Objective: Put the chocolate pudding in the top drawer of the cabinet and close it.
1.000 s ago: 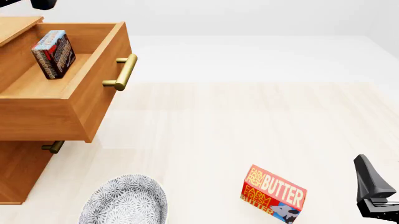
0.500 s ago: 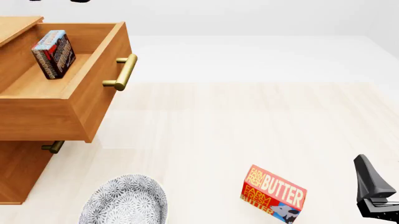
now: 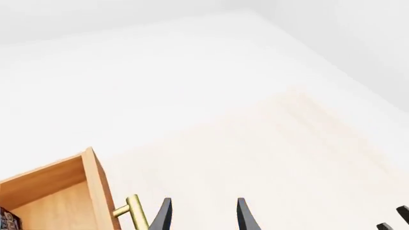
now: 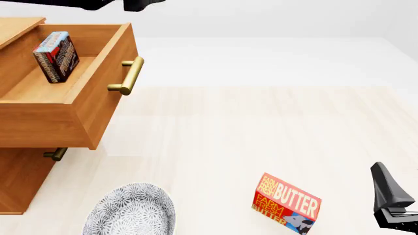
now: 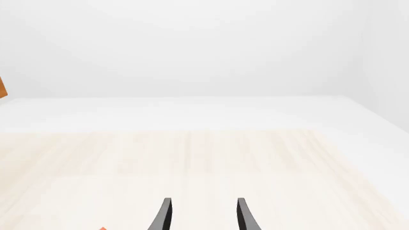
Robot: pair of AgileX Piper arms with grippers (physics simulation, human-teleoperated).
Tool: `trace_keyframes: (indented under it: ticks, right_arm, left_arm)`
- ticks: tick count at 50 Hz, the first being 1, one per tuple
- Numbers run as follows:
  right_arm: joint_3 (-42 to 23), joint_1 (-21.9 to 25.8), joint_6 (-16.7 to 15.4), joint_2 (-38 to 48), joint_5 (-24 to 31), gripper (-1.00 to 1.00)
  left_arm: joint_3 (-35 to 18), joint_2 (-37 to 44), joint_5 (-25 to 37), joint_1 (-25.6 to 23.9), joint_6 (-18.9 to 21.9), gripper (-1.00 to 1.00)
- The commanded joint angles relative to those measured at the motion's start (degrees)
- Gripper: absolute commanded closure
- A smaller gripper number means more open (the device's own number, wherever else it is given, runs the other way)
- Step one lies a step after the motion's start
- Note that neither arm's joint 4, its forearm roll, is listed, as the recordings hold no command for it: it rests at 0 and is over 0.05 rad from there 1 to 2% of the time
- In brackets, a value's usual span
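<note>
2 of 3 steps look done: the chocolate pudding (image 4: 56,57) stands on edge inside the top drawer (image 4: 62,93) of the cabinet (image 4: 19,181), which is pulled fully out. Remaining: close it. Left gripper (image 3: 202,215) hangs high, well above the brass handle (image 4: 128,76), fingers parted with nothing between them. Judgement: bring it down in front of the drawer face and push squarely near the handle, so the drawer slides straight without racking. Right gripper (image 5: 202,215) rests low over the table (image 4: 261,127), fingers apart, empty, near the butter box (image 4: 286,203). Versus 0.5 s ago, the left arm has swung further rightward along the front view's top edge; pudding, bowl (image 4: 130,210) and right arm unchanged.
</note>
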Motion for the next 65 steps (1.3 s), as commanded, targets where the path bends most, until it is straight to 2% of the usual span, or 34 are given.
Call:
trace_keyframes:
  ticks: [1, 13, 17, 19, 25, 32, 36, 53, 58, 65]
  right_arm:
    - [0.00, 0.01, 0.00, 0.03, -0.01, -1.00]
    - [0.00, 0.00, 0.00, -0.02, 0.01, -1.00]
    - [0.00, -0.01, 0.00, 0.00, 0.00, -1.00]
    - [0.00, -0.01, -0.01, 0.01, 0.00, -1.00]
    - [0.00, 0.00, 0.00, -0.01, 0.01, -1.00]
    - [0.00, 0.00, -0.01, 0.01, 0.00, -1.00]
    - [0.00, -0.01, 0.00, 0.00, 0.00, -1.00]
    - [0.00, 0.01, -0.02, -0.01, 0.00, -1.00]
    - [0.00, 0.00, 0.00, -0.01, 0.01, -1.00]
    - [0.00, -0.01, -0.01, 0.00, 0.00, -1.00]
  left_arm:
    - [-0.25, 2.30, 0.72, -1.73, -1.89, -1.00]
    - [-0.94, 4.02, 2.17, -2.66, -3.98, -1.00]
    - [-0.11, 3.49, 0.95, -2.80, -5.57, -1.00]
    - [0.56, 2.92, -0.20, -3.20, -7.75, -1.00]
    - [0.15, 4.27, -0.38, -3.62, -8.27, -1.00]
    - [0.58, 6.06, -1.95, -5.38, -10.81, -1.00]
    - [2.47, 6.97, -2.61, -5.16, -11.99, -1.00]
    - [3.40, 8.52, -2.92, -5.89, -13.77, -1.00]
    - [6.31, 8.69, -5.61, -5.59, -15.97, -1.00]
    - [7.62, 9.67, -7.84, -6.78, -18.53, -1.00]
